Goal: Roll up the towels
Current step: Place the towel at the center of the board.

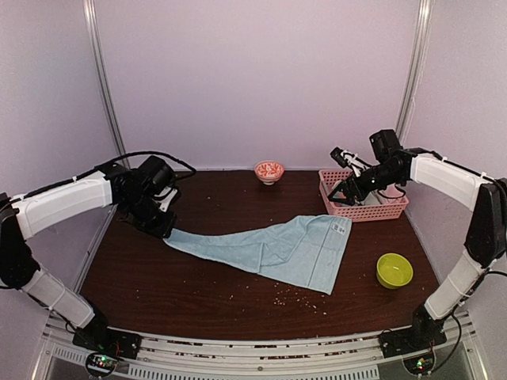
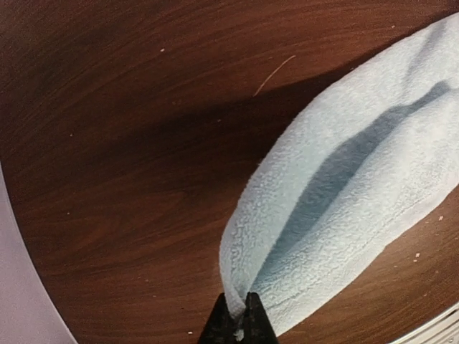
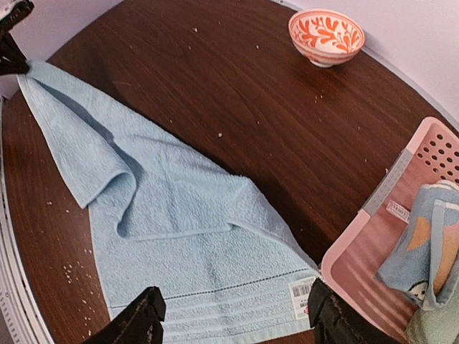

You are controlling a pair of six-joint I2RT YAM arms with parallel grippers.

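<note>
On woodgrain table (image 1: 158,277) lies rumpled terry towel (image 1: 285,249).

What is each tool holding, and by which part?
The left tool is shut on the gathered left end of the plain towel. The right tool is open and holds nothing.

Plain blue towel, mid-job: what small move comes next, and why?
Probably lower the right claw onto the labelled end of the towel and pinch it. The left claw is shut on the far corner, the right claw hangs open above the labelled end, and the towel lies creased, so it likely needs stretching flat before rolling.
</note>
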